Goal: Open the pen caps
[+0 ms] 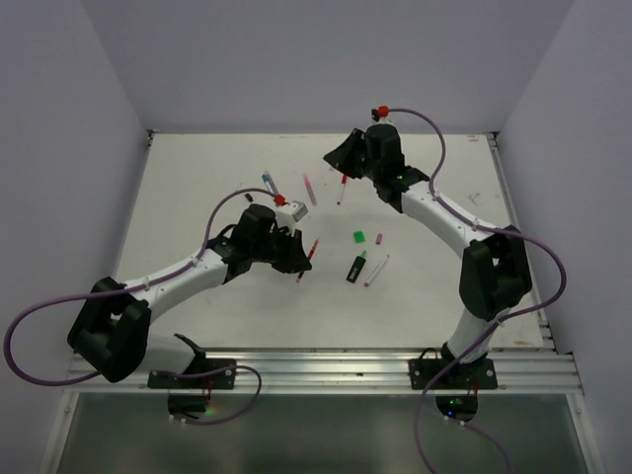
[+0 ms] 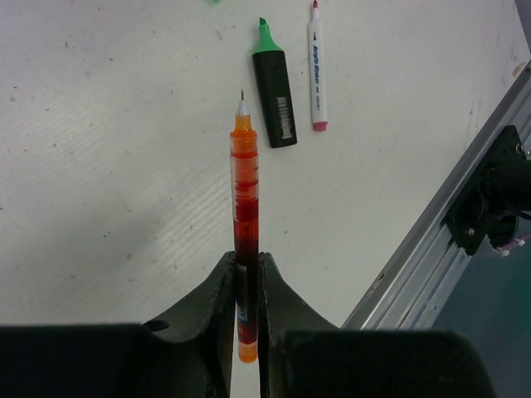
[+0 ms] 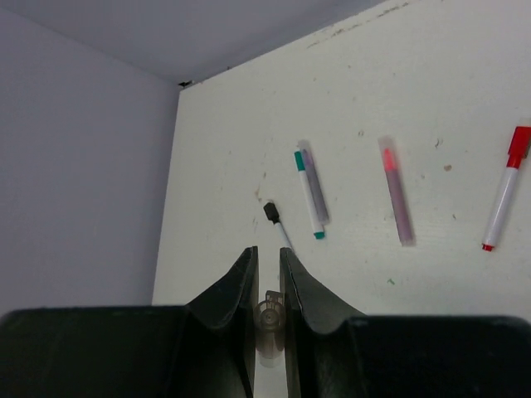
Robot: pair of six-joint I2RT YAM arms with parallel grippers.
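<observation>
Left gripper [image 2: 246, 259] was clamped on the orange-red pen [image 2: 244, 191], dead centre of the left wrist frame. Its long axis ran straight up-down, with the bare tip toward the top. Just upper right lay the highlighter [image 2: 274, 99], barcode label showing, and a white marker [image 2: 316, 70] with blue print too small to read. Right gripper [image 3: 267, 253] was nearly closed, pinching a small see-through piece [image 3: 271, 319]. Couldn't tell what it was.

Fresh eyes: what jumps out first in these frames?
The left gripper has its jaws clamped on a red pen, bare tip pointing out over the table. Just beyond the tip lie a green-and-black highlighter with its green nib exposed and a whitish pen, side by side.
</observation>
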